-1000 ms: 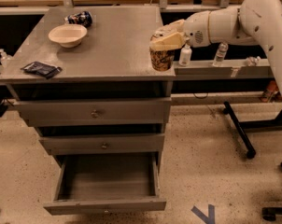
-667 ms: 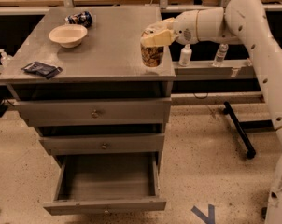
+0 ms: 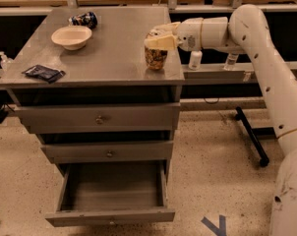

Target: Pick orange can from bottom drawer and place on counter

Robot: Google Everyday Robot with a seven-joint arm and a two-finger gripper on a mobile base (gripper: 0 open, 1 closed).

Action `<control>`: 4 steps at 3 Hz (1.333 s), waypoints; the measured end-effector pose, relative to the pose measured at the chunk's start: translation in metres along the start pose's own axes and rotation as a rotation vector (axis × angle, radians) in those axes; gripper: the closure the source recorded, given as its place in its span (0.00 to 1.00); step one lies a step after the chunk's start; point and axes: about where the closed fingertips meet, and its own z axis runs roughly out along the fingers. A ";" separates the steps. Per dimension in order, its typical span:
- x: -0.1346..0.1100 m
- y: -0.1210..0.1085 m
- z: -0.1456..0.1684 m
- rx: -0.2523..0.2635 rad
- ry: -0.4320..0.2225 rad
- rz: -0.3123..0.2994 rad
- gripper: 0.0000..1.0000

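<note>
Stretched in from three o'clock, the pale two-finger hand is opening around the small orange-brown drink can's top. The can stands upright directly beneath, at the grey metal tabletop's four-o'clock corner.

Bench: I read it as dull grey metal, scuffed, with a faint sheen toward the back.
Orange can: thin metal with printed orange-brown sides, semi-matt from here.
Gripper: at the bench's right front corner, over the can top. Its fingers look like smooth cream plastic and are opening around the can's upper part.
Arm: smooth white plastic shell, slightly glossy.
Bottom drawer: matt grey sheet metal.
Bowl: pale cream and matt. I can't tell whether it's paper or plastic.
Packet: dark, crinkled, shiny wrapper.
Floor: speckled, hard, matt.
</note>
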 end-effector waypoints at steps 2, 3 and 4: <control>0.000 0.001 0.003 -0.005 0.000 0.000 0.00; 0.013 0.001 -0.023 0.057 -0.022 -0.100 0.00; 0.042 0.004 -0.080 0.197 -0.003 -0.209 0.00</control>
